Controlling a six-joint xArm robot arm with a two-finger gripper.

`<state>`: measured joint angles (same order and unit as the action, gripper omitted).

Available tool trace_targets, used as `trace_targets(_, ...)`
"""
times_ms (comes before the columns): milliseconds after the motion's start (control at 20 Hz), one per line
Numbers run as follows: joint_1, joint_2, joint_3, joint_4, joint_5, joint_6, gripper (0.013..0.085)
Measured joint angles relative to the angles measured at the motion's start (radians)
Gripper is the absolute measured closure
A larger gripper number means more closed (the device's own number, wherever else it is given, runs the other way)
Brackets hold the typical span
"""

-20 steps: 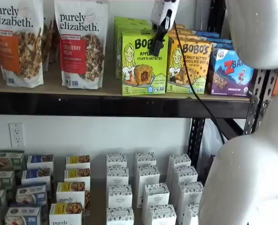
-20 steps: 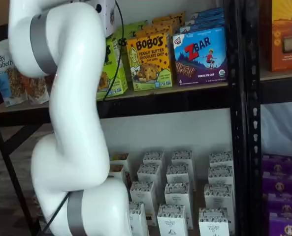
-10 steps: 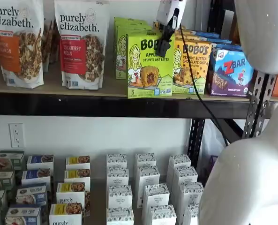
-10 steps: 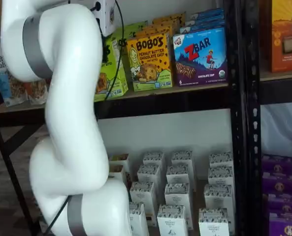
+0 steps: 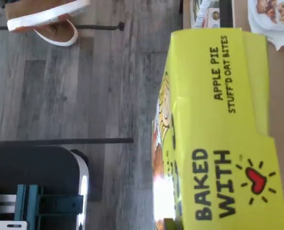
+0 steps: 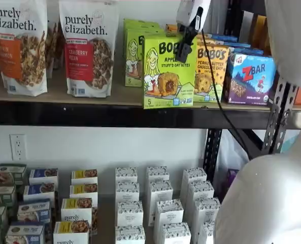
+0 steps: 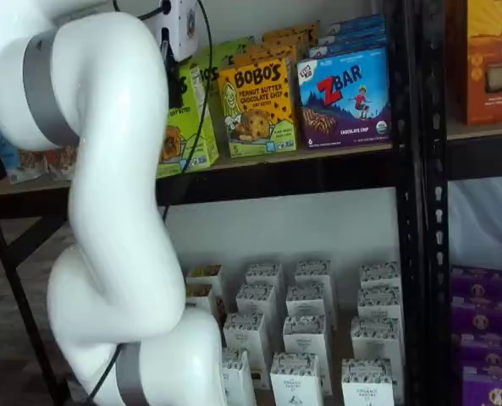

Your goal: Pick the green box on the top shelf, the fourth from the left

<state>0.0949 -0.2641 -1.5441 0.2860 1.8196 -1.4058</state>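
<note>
Clenched on the upper edge of the green box [image 6: 169,71], the end effector [image 6: 183,48] hangs from the white arm [image 6: 287,35], only its black fingers and white body showing in a shelf view, with a cable trailing beside them. Behind it the top shelf [image 6: 64,113] runs the width of the picture, carrying granola bags [image 6: 87,46] to one side and the yellow-orange Bobo's box [image 6: 211,71] and blue ZBar box [image 6: 249,76] to the other. By these pictures the grasp looks done and the carton is at the front lip of the shelf, ahead of its row; what is left is drawing it fully clear. In the wrist view the box's top face [image 5: 218,139] fills much of the right half of the frame.
</note>
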Motion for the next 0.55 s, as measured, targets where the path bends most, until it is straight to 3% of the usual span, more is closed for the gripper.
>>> trace_targets(550, -0.016, -0.095, 0.1, -0.009, -0.001, -0.019, 0.069)
